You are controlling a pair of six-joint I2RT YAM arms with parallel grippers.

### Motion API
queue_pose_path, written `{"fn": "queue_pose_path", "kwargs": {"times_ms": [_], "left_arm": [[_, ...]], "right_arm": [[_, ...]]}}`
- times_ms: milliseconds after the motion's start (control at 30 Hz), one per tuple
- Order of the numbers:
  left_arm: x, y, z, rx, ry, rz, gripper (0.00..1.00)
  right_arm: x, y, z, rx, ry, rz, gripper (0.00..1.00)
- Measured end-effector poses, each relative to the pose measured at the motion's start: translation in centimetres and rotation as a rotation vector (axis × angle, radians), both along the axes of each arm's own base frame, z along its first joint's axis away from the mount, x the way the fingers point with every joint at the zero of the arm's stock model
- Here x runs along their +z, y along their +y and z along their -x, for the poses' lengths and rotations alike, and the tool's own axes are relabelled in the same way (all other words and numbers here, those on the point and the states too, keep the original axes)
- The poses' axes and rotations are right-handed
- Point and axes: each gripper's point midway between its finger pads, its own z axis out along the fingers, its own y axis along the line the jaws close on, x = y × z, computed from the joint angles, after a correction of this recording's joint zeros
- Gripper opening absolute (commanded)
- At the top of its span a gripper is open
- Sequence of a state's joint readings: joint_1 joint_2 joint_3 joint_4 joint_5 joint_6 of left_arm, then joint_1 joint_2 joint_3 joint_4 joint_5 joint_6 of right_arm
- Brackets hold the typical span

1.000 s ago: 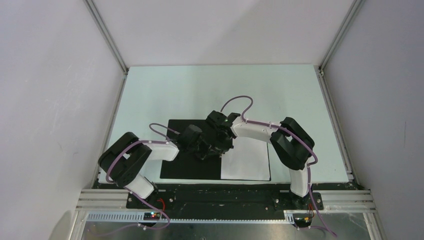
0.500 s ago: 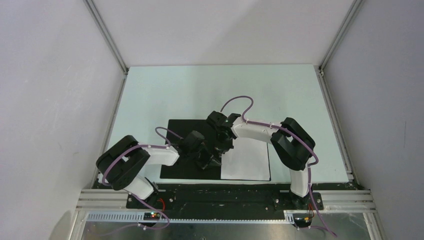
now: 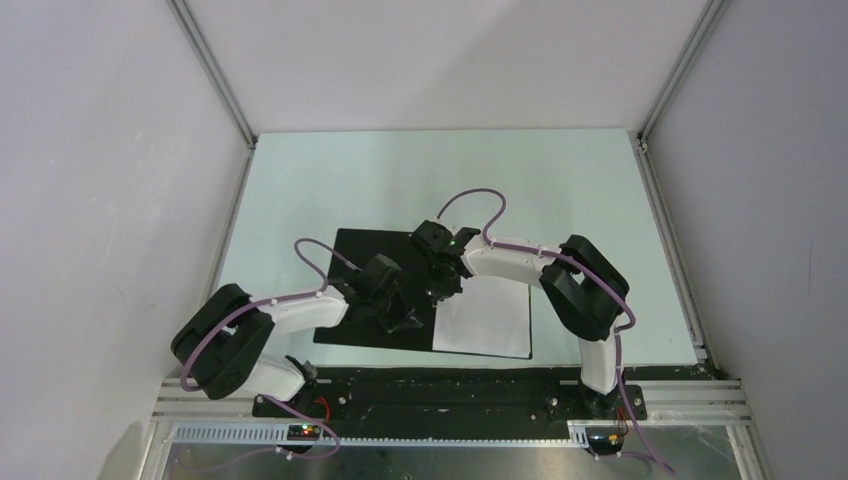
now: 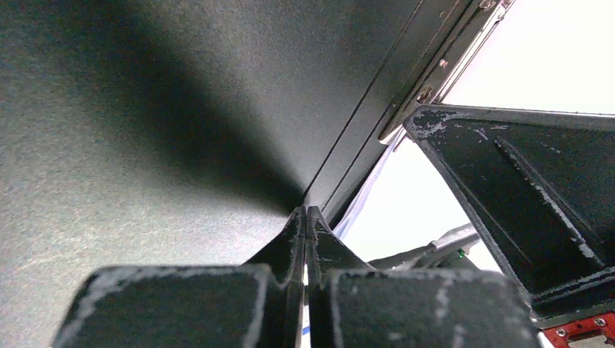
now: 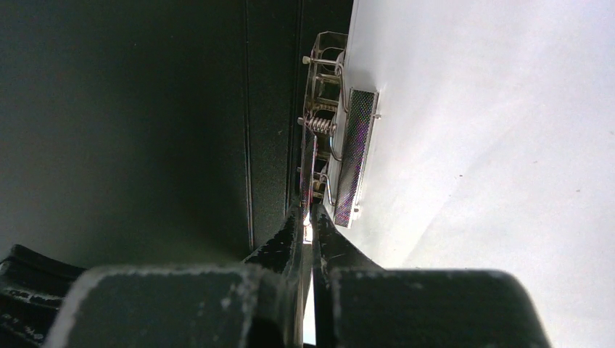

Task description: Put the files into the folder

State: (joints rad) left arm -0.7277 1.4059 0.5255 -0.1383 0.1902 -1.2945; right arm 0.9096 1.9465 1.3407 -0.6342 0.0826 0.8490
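While one black-lined folder (image 3: 375, 250) lay open on the counter (image 3: 560, 190), left gripper (image 3: 408, 322) closed tight at its spine, right gripper (image 3: 437, 292) likewise closed beside one metal clip (image 5: 341, 152), files (image 3: 485, 325) stacked just right of both, count unclear.

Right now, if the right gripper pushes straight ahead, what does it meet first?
The metal spine clip of the folder, just ahead of the right gripper; possibly touching, depth unclear.
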Motion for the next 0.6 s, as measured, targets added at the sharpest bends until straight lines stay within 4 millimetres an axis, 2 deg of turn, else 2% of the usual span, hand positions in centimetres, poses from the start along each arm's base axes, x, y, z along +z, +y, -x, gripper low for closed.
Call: {"fn": "queue_pose_path", "kwargs": {"times_ms": [133,600], "left_arm": [[-0.17,0.77,-0.49,-0.015,-0.025,-0.043,0.00],[-0.25,0.64,-0.46,-0.023,-0.018,-0.044,0.00]], "right_arm": [[0.02,0.38,-0.51,0.005,-0.022,-0.009,0.01],[0.18,0.68,-0.64,0.042,-0.063,0.064,0.07]]}}
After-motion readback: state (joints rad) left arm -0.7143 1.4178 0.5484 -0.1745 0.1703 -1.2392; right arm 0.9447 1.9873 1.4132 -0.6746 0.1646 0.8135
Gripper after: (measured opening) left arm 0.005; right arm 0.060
